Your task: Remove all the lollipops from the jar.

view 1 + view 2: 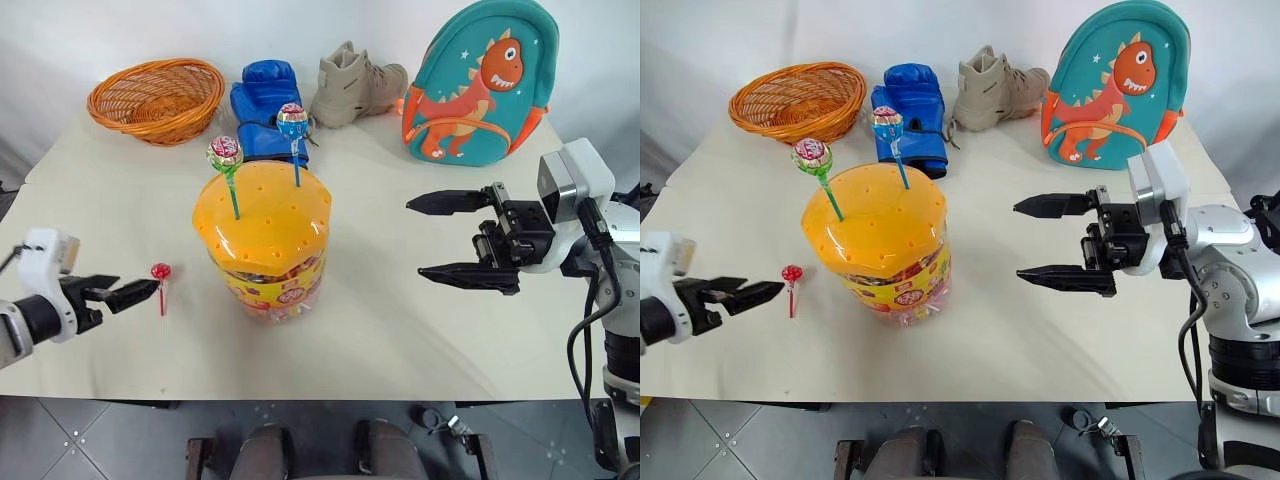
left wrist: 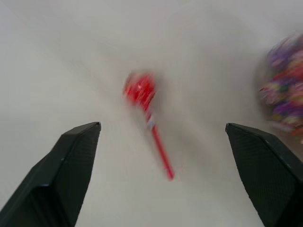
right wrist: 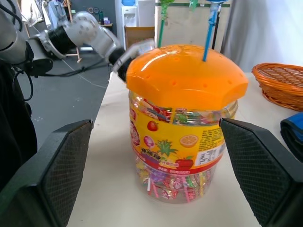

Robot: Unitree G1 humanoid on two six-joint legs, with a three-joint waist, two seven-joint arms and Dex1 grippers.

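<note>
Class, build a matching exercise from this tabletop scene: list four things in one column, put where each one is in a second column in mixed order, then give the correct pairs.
Things
1. red-stick lollipop
2. green-stick lollipop
3. woven basket
4. dinosaur backpack

Places
A. standing in the jar's orange lid
B. far left corner of the table
C. lying on the table by the open left gripper
D. far right side, beyond the right gripper

Pairs: 1-C, 2-A, 3-B, 4-D
</note>
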